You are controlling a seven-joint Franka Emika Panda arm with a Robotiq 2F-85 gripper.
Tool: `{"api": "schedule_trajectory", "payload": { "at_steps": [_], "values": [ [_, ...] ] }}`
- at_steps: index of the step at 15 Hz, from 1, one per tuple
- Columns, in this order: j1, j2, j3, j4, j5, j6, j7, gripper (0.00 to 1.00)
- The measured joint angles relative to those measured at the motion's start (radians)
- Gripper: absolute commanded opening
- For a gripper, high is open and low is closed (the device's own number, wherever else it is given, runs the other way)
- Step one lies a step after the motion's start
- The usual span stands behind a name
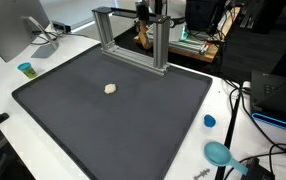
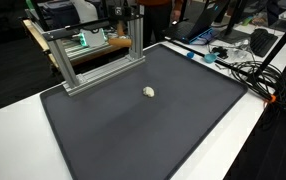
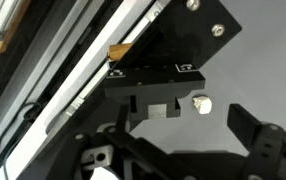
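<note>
A small cream-white lump (image 1: 110,88) lies on the dark grey mat (image 1: 133,130); it also shows in an exterior view (image 2: 149,92). In the wrist view my gripper (image 3: 183,125) is open and empty, high above the mat. The lump (image 3: 200,103) shows far below, between the two black fingers and nearer the right one. The gripper touches nothing. In both exterior views the gripper itself is hard to make out behind the frame at the top edge.
An aluminium frame (image 1: 133,35) stands at the mat's far edge, also seen in an exterior view (image 2: 93,55); its black top plate (image 3: 173,45) shows in the wrist view. A blue cup (image 1: 26,69), blue lid (image 1: 209,121), teal scoop (image 1: 219,153), monitor (image 1: 8,25) and cables (image 2: 248,70) lie around the mat.
</note>
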Motion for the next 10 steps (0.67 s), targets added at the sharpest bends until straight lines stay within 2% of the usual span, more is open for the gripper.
{"api": "schedule_trajectory", "payload": {
  "at_steps": [4, 10],
  "values": [
    [0.005, 0.001, -0.007, -0.036, -0.031, 0.092, -0.098, 1.00],
    [-0.003, 0.023, -0.015, -0.041, -0.031, 0.092, -0.104, 1.00]
  ]
}}
